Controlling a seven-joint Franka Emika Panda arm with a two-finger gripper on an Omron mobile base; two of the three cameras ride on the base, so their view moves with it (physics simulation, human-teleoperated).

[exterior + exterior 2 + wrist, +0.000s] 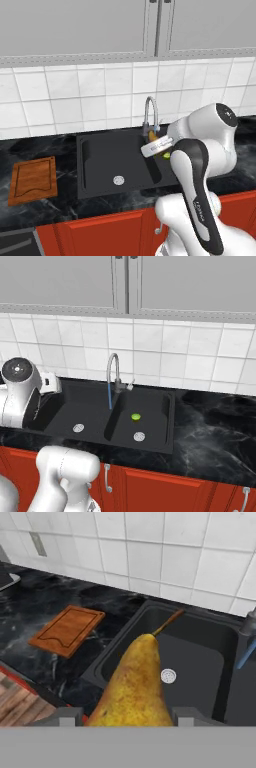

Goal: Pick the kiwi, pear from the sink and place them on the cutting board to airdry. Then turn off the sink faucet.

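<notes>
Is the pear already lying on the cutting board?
No, the pear sits between the gripper's fingers above the sink, and the cutting board is bare.

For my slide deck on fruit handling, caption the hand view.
Hand shut on the pear, held over the sink, cutting board waiting on the counter beyond.

**Around the work area**

I see a black marble counter (pixel 50 145) running along the wall, veined with grey. Behind it stands a backsplash (pixel 75 95) of white square tiles. Above that hang pale grey upper cabinets (pixel 75 25) with slim vertical handles (pixel 159 27) where two doors meet. Below the counter I see red lower cabinets (pixel 175 491) with silver handles (pixel 107 477). In the hand view, a small grey outlet (pixel 36 543) sits on the tiles at upper left.
</notes>
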